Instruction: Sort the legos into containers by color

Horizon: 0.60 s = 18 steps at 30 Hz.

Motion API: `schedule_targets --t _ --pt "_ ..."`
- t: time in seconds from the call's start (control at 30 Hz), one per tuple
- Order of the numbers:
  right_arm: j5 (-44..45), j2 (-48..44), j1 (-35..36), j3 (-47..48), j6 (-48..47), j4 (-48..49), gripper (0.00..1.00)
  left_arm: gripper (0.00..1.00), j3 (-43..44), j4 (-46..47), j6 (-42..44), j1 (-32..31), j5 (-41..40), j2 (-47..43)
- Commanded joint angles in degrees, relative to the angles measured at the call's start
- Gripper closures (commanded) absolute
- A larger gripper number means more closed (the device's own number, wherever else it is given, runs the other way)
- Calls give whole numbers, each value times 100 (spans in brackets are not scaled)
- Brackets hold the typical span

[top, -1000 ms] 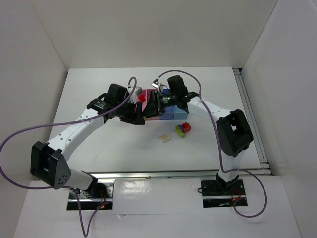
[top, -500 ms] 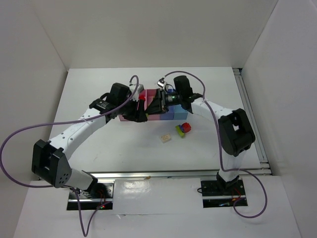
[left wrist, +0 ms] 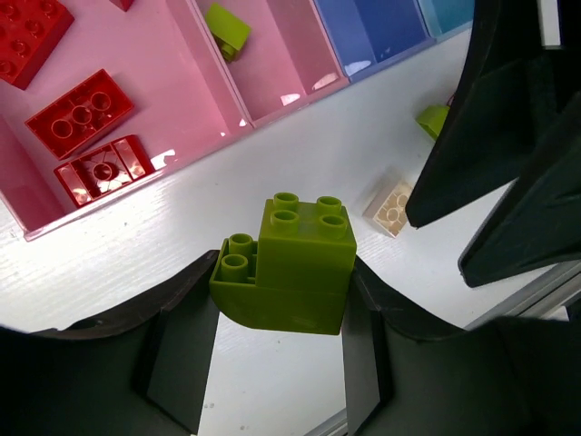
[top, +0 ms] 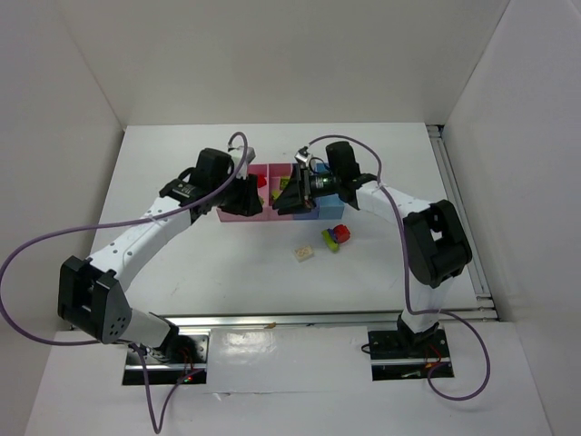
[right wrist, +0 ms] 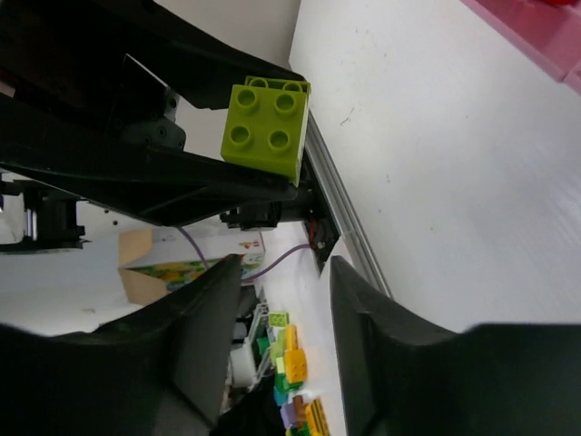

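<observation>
- Since a second ago both grippers have drawn apart over the containers (top: 238,215). The pink bins they were covering now show between them in the top view.
- We see the left gripper (top: 250,198) clamped on a lime green clump (left wrist: 289,263), a square brick sitting on a rounded piece. Its two dark fingers (left wrist: 182,350) press the clump's sides.
- That clump hangs over the outer pink bin, close to its front edge and not inside any bin.
- We see the right gripper (top: 283,193) facing the left one, with its fingers (right wrist: 195,336) spread wide and nothing between them. Its wrist camera looks straight at the same lime green clump.
- Red bricks (left wrist: 80,113) lie in the outer pink bin, and we count at least three.
- At least two lime green bricks lie in the second pink bin.
- The periwinkle bin (left wrist: 372,32) and the light blue bin (left wrist: 449,11) follow in the row. What we see of their floors is bare.
- A cream brick (left wrist: 392,207) lies on the table, well apart from the bins.
- A red-and-green clump (top: 336,236) lies on the table near the cream brick, on its right in the top view.
</observation>
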Motion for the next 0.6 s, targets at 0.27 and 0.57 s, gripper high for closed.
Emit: schedule_targets --t 0.27,0.57 --pt "-242 -221 -19 113 289 190 20 100 71 312 65 -1 300 13" --pt "-137 68 42 429 889 736 20 100 -149 365 188 -1 722 -224"
